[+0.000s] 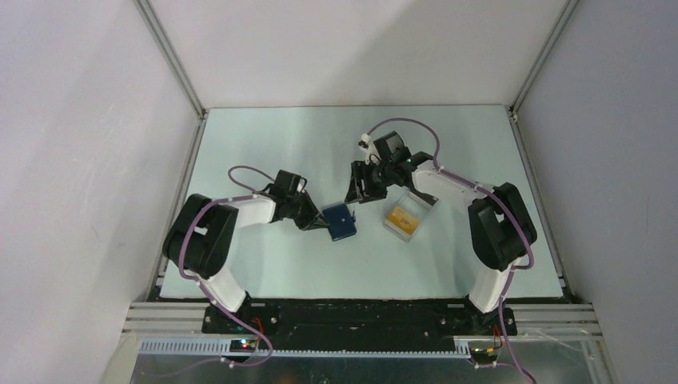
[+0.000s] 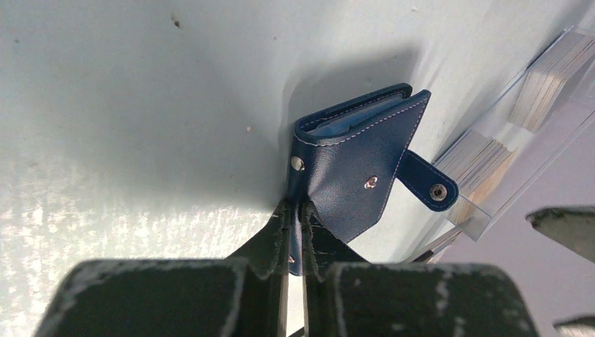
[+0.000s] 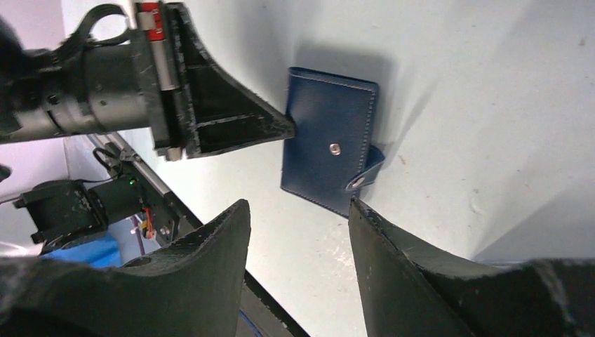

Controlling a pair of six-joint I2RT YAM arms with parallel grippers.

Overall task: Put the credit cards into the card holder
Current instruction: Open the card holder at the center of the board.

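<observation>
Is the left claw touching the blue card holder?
Touching. The left wrist view shows the left claw pinched shut on the near edge of the card holder, with no gap between them.

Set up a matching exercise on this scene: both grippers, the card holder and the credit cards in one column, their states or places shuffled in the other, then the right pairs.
Column one
1. left gripper
2. right gripper
3. card holder
4. credit cards

Column two
A. stacked inside the clear case
B. jaws apart, holding nothing
C. shut on the card holder's edge
D. navy blue, clasp strap unfastened

Pairs: 1-C; 2-B; 3-D; 4-A
</observation>
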